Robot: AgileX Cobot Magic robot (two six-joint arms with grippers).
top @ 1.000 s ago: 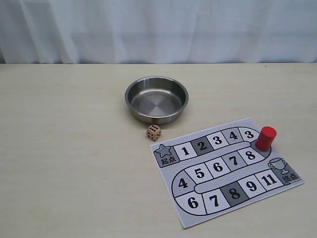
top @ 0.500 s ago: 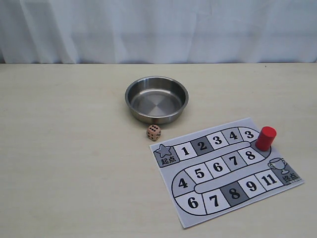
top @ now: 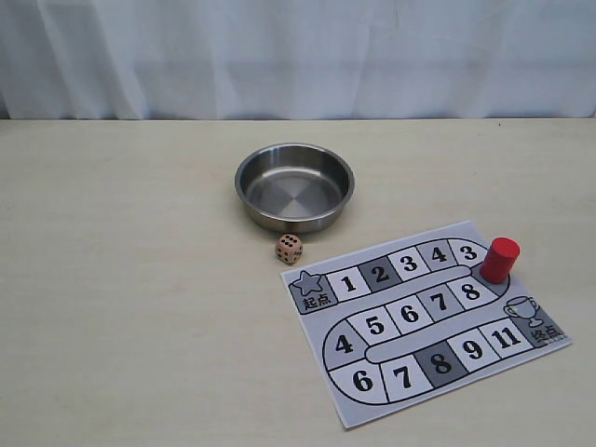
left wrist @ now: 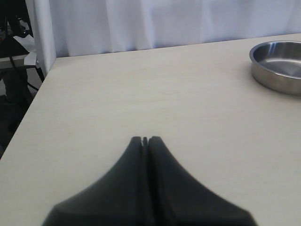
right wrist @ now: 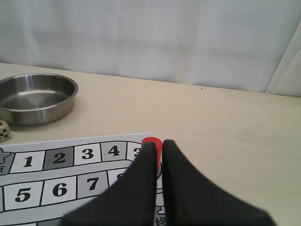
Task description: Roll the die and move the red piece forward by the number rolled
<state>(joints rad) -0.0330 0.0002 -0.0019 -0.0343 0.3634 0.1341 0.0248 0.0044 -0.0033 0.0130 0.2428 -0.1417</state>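
The tan die [top: 289, 248] rests on the table between the steel bowl and the paper board [top: 424, 321], several pips facing me. The red piece [top: 500, 259] stands upright at the board's far right bend, just past the upper square 3. Neither arm shows in the exterior view. In the right wrist view my right gripper [right wrist: 159, 143] is shut and empty, and the red piece [right wrist: 151, 141] peeks out behind its tips, some way off. The die [right wrist: 3, 131] sits at that view's edge. My left gripper [left wrist: 145, 139] is shut over bare table, holding nothing.
A round steel bowl [top: 294, 185] stands empty behind the die, also visible as the bowl [left wrist: 277, 66] in the left wrist view. A white curtain [top: 298, 56] closes off the back. The table's left edge [left wrist: 33, 99] drops off near the left arm.
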